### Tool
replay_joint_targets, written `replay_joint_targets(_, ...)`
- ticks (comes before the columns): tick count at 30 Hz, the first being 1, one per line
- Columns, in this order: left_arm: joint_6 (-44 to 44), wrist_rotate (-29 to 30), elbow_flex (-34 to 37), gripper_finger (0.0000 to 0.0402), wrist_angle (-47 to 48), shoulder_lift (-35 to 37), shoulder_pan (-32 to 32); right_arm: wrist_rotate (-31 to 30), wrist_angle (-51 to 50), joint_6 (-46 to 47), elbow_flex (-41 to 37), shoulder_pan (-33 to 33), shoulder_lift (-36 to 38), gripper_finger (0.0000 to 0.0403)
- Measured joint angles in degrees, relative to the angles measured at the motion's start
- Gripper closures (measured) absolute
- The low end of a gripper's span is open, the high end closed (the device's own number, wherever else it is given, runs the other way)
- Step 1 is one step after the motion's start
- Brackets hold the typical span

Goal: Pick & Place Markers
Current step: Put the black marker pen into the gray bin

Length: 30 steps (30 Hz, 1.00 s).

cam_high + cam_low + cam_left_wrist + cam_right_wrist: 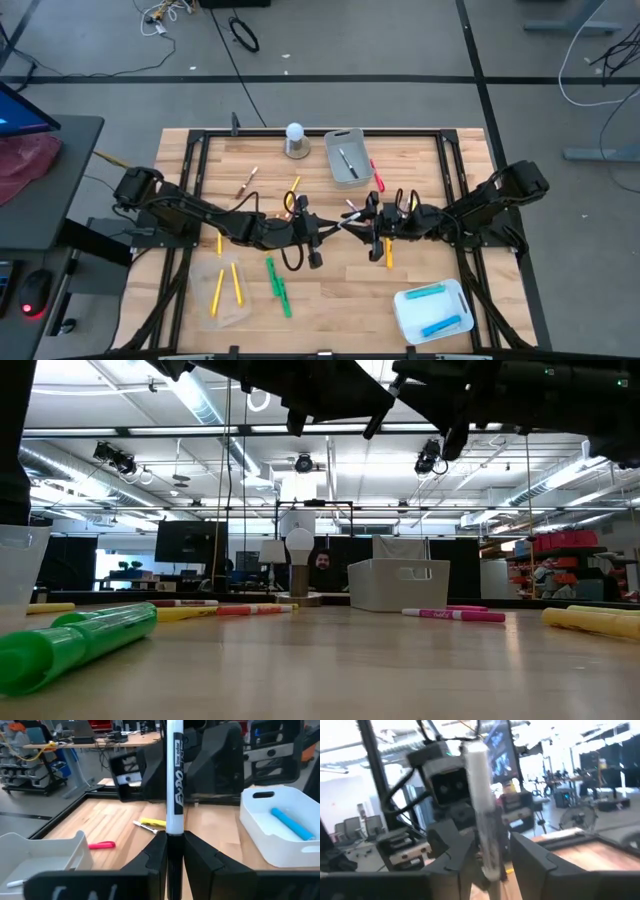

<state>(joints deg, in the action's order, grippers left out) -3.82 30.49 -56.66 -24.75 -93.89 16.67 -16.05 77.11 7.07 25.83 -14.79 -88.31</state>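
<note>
A white-barrelled marker (345, 222) with a black end hangs in the air over the table's middle, between my two grippers. My left gripper (318, 228) reaches in from the left and is shut on the marker (175, 780). My right gripper (368, 222) faces it from the right and is open. Its fingers (530, 855) stand on either side of the marker's white end (482, 795), with a gap on one side. Other markers lie flat on the table: green (277, 285), yellow (225, 285), pink (455, 614). My left gripper pinches the marker's black end (175, 851) between its two fingers. The fingers lie across the marker, whose white end rises above the fingertips. The marker is steeply tilted and lifted clear of the table.
A grey bin (345, 155) with a dark marker stands at the far edge, beside a white ball on a grey base (295, 140). A white bin (432, 310) holding blue markers sits near right. More markers lie between the arms. A person shows beyond the table (322, 568).
</note>
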Motion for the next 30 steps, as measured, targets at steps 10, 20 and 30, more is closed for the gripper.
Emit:
replay_joint_targets(10,-1.6,-2.2,0.0,0.0344,0.4,0.0,-0.2,0.6,-8.0,-2.6,3.2,0.0,0.0,0.0361)
replay_joint_targets(20,-3.1,0.2,-0.1,0.0299,7.3,0.1,-0.5,-1.4,-20.5,0.2,3.4,1.6,7.8,0.0377)
replay_joint_targets(30,-7.6,1.1,0.0,0.0229,10.5,-0.8,-3.6,-0.9,-71.8,5.9,14.3,23.3,20.2,0.0377)
